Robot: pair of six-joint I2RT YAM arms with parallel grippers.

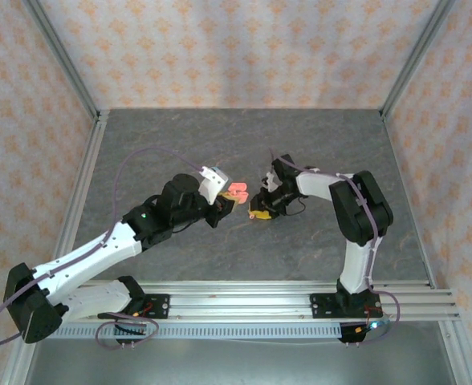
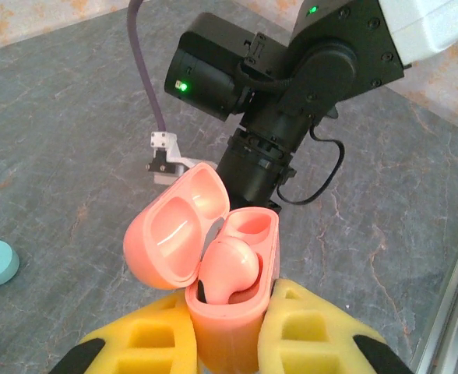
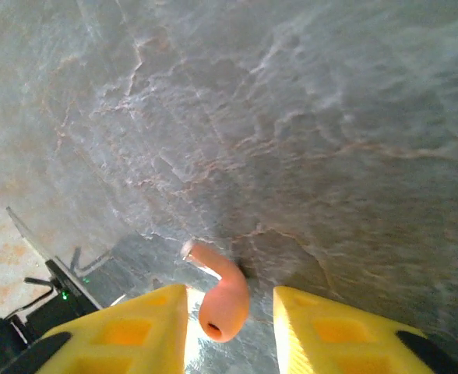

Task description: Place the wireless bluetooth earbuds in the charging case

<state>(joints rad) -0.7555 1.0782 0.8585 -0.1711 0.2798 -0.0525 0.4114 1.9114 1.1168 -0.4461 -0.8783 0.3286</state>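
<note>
Between the parted fingers of the right gripper [image 3: 230, 293] sits a pink earbud [image 3: 221, 308], ungripped; the left gripper [image 2: 227, 327] clamps the open charging case [image 2: 248, 234]. Risk: off-centre closure flicks it away.

Nothing legible from where I sit: no lettering, number or brand mark that I can make out on the pink charging case [image 2: 227, 331], and none on my right arm's black housing [image 2: 291, 86]. The nearest thing to a sign is a small green light [image 2: 184, 86] glowing there, wordless.
</note>
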